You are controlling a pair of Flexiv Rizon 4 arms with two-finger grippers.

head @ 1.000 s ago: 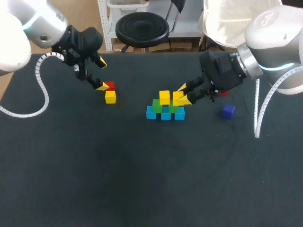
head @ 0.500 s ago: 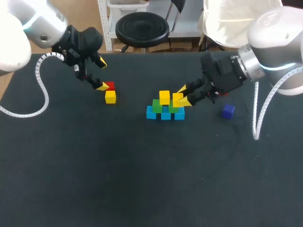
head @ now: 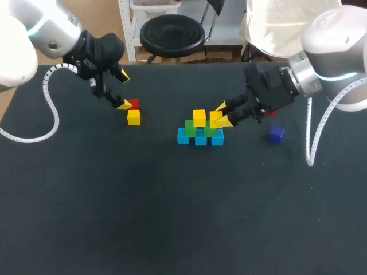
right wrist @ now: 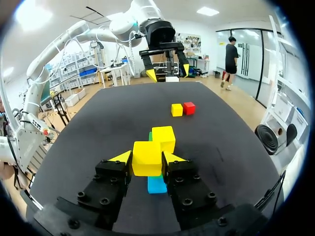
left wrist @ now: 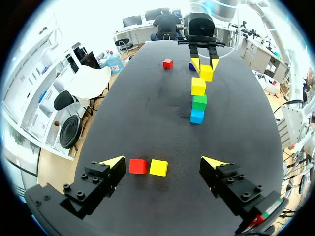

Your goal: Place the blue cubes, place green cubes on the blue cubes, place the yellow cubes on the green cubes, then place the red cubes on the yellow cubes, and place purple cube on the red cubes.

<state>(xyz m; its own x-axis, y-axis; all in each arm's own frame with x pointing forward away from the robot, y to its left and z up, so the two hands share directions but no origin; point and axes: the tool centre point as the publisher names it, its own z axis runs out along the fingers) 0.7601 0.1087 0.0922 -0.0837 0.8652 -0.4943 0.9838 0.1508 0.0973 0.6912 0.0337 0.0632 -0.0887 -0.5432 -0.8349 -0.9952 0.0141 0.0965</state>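
Note:
Three blue cubes (head: 200,139) lie in a row mid-table, with two green cubes (head: 190,127) on them. One yellow cube (head: 199,117) tops the green layer. My right gripper (head: 222,114) is shut on a second yellow cube (head: 215,119) beside it, over the right green cube; in the right wrist view that yellow cube (right wrist: 146,158) sits between the fingers above a blue cube (right wrist: 157,184). My left gripper (head: 123,90) hangs open over a loose red cube (head: 133,103) and yellow cube (head: 133,117), seen as red cube (left wrist: 138,166) and yellow cube (left wrist: 158,167) ahead of its fingers.
A purple cube (head: 276,134) lies to the right of the stack. Another red cube (head: 269,112) shows partly behind my right gripper, and as red cube (left wrist: 168,63) in the left wrist view. Dark tabletop (head: 172,217) stretches bare toward the front.

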